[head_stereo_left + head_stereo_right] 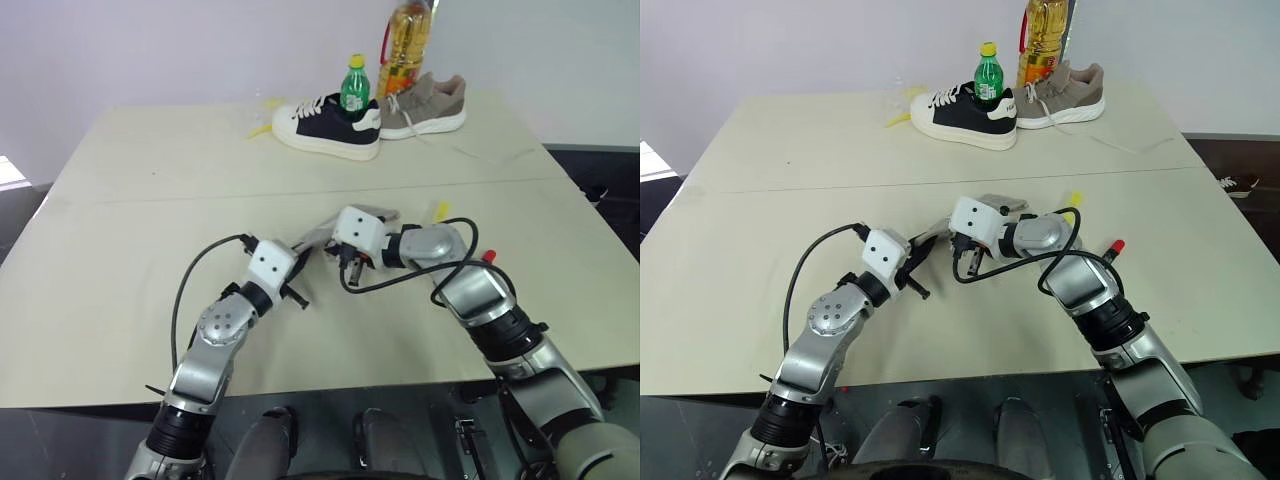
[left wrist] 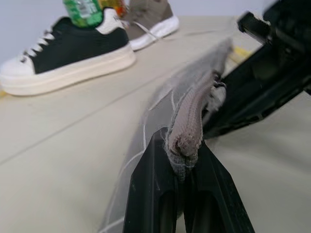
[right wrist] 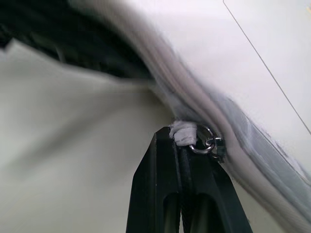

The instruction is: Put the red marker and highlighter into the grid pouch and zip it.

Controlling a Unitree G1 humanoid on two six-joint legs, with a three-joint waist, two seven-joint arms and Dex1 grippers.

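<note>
Beige table (image 1: 120, 200), grid pouch (image 2: 194, 111) lifted between both grippers.
Left gripper (image 2: 182, 160) jaws pinch the pouch's end; right gripper (image 3: 182, 143) jaws clamp its zipper tab (image 3: 183, 132). Fabric looks soft and limp; hold both ends taut.

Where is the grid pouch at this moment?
In the head views the grid pouch is mid-table, held between both tools: the left tool is shut on its zipper edge, and the right tool is shut on the zipper pull.
</note>
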